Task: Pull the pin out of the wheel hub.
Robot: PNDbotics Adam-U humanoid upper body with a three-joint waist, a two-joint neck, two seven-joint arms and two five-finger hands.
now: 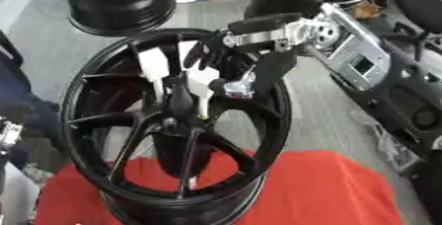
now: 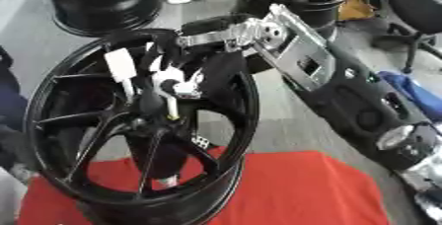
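Here the right hand (image 1: 226, 66) is reaching over the spokes of the black wheel hub (image 1: 177, 125), which is lying on the red cloth (image 1: 345, 189), its fingers curling around the pin (image 2: 170, 104) near the centre, probably for pulling it out.

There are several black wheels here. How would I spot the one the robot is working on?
Look for the red cloth in the foreground. The wheel lies flat on it, nearest the camera, with black spokes meeting at a central hub. Unlike the black wheels on the grey floor behind, the right robot hand reaches over its spokes.
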